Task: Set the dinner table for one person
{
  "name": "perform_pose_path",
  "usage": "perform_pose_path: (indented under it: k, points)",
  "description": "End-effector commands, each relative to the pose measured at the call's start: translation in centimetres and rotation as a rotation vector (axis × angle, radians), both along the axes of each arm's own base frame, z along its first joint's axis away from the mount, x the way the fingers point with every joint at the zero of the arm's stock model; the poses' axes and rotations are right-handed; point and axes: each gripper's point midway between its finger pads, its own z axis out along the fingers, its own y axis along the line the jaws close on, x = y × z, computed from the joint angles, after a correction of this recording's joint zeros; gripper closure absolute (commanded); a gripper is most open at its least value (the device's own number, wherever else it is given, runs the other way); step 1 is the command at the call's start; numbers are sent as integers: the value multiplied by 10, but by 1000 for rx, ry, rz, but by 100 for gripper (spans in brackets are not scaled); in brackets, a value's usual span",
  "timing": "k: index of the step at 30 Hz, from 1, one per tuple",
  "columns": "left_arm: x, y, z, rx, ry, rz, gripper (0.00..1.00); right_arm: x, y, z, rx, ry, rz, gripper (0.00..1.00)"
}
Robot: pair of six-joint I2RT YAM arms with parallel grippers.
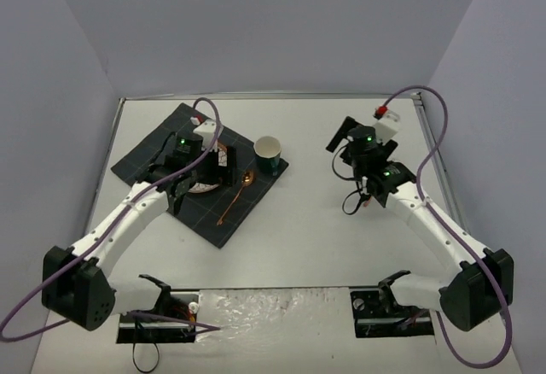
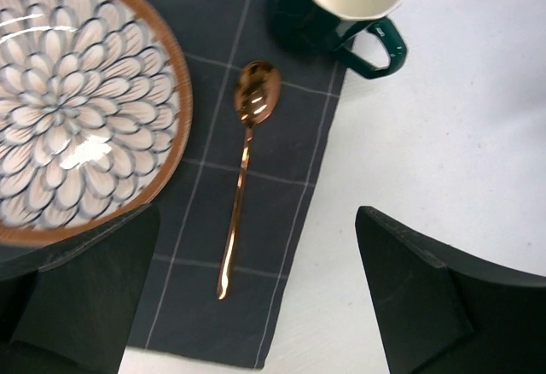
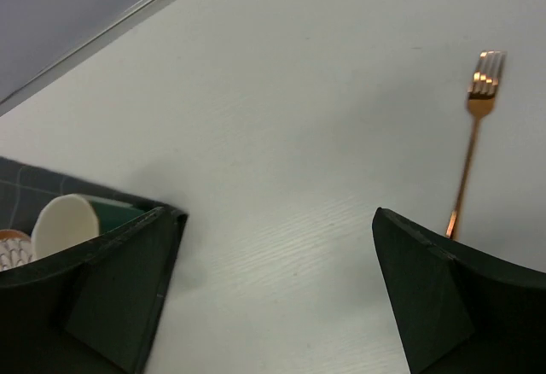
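Note:
The white dinner table carries a dark grey checked mat at the left. On the mat lie a flower-patterned plate with an orange rim, a copper spoon to the plate's right, and a green mug with a white inside at the mat's right corner. My left gripper is open and empty, hovering over the spoon's handle and the mat's edge. My right gripper is open and empty above bare table. A copper fork lies on the table ahead and to its right.
In the top view the plate is partly hidden under the left gripper, with the spoon and mug beside it. The right gripper is to the right of the mug. Grey walls close in three sides.

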Motion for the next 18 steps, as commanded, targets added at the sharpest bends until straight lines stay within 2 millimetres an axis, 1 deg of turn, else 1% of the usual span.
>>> perform_pose_path:
  k: [1,2,4,5,7,8,9,10,11,18]
  points:
    - [37,-44,29,-92,-176,-120,3,-2,-25,16,9,-64,90,0]
    - [39,-49,24,-100,-172,-146,3,-2,-30,15,16,-62,92,0]
    - [54,-65,24,-124,-236,-212,3,-6,-40,13,20,-66,109,0]
    - [57,-71,21,-135,-248,-241,3,-5,-41,15,25,-85,125,0]
    - [64,-79,14,-140,-271,-282,3,-6,-43,13,21,-86,149,0]
    - [67,-82,7,-138,-270,-297,3,-7,-44,12,18,-85,157,0]
    - [69,-84,6,-137,-279,-309,3,-7,-45,12,16,-86,162,0]
    - [71,-87,0,-129,-280,-327,3,-8,-46,12,12,-87,167,0]
    - [74,-90,-8,-119,-272,-346,3,-9,-47,12,9,-88,172,0]
    - [87,-102,-36,-117,-236,-412,3,-12,-50,15,1,-109,189,0]
